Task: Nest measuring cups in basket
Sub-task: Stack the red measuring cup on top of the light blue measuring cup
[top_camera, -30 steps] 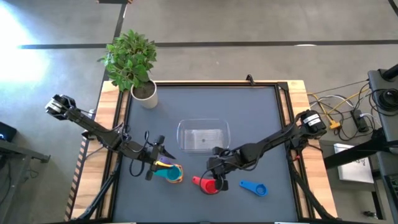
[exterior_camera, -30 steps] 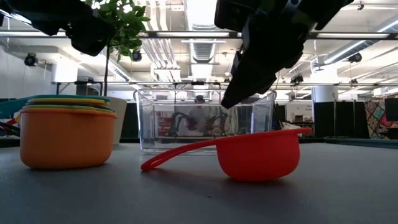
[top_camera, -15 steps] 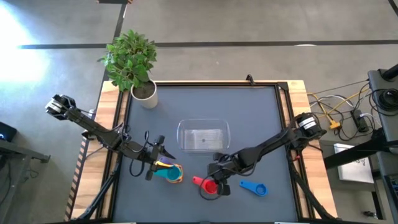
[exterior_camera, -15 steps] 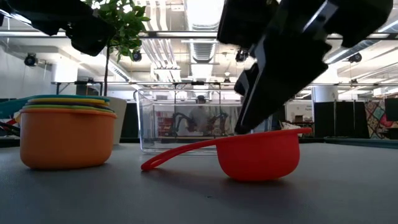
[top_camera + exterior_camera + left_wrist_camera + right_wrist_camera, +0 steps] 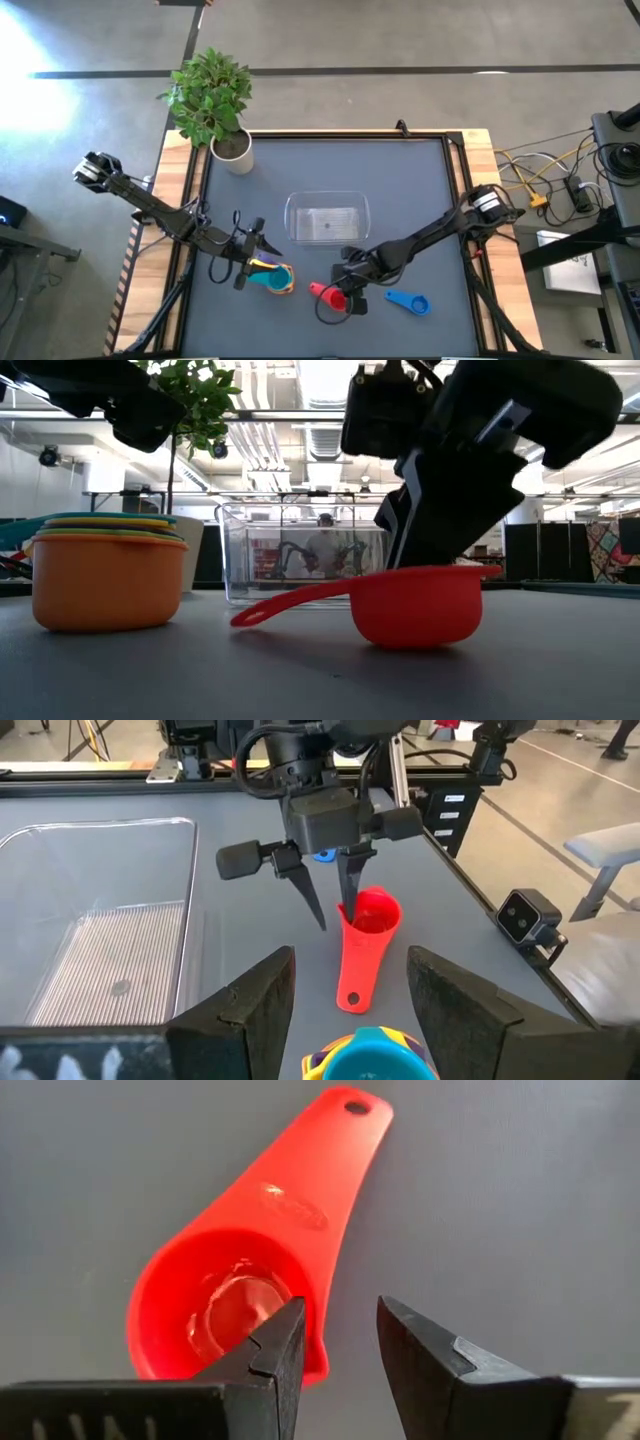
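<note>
Down at the red cup (image 5: 235,1295), with the right gripper (image 5: 340,1342) parted around its rim: one finger (image 5: 275,1350) dipped inside the bowl, the other (image 5: 425,1355) outside against the mat, not clamped. Red handle (image 5: 318,291) stretched flat away from the fingertips, toward the left arm's side. Just beside this gripper on its outer side, the blue cup (image 5: 408,302) lying alone. Beyond it, farther up the table, the clear basket (image 5: 327,218), holding no cups.

Off to the other side, the left gripper (image 5: 247,255) parked right at the nested stack (image 5: 97,575) of orange, green, yellow and light blue cups, jaws spread and gripping nothing, stack just ahead of the fingertips (image 5: 262,1005). Further back past that arm, a potted plant (image 5: 212,100) at the table corner.
</note>
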Robot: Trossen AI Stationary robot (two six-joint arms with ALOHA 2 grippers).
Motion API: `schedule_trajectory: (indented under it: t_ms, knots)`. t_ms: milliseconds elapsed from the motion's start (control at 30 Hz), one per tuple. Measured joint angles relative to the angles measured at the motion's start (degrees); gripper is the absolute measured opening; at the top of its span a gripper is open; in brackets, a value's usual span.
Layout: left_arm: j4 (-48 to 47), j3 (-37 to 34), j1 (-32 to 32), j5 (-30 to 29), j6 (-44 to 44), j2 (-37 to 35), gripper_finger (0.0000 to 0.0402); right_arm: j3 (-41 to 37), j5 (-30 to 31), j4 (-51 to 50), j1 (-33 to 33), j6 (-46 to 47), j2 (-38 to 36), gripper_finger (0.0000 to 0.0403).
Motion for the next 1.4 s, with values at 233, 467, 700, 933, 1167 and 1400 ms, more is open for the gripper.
schedule_trajectory:
  t_ms: [233,467,700,933,1167,1400]
  knots:
    - [0.02,0.00,0.00,0.00,0.00,0.02,0.0177,0.00,0.02,-0.45,0.00,-0.39,0.98,0.0080]
    - [0.00,0.18,0.00,-0.49,-0.13,-0.01,0.0177,2.94,0.07,-2.58,-0.02,-2.49,-0.14,0.0012]
    - [-2.49,2.40,-0.07,-0.48,0.38,-2.95,0.0177,10.75,1.51,-4.43,-0.65,-8.92,-0.56,0.0010]
    - [-4.81,2.12,-0.54,-0.64,3.07,-9.98,0.0177,18.25,3.95,-2.78,-4.06,-13.46,0.11,0.0009]
    - [-4.71,0.70,-0.63,-2.93,6.40,-17.14,0.0177,20.63,3.03,5.39,-7.19,-17.06,0.94,0.0009]
    - [-4.84,-3.74,-0.76,-3.59,7.21,-24.53,0.0177,19.87,2.95,9.89,-9.34,-16.98,2.87,0.0009]
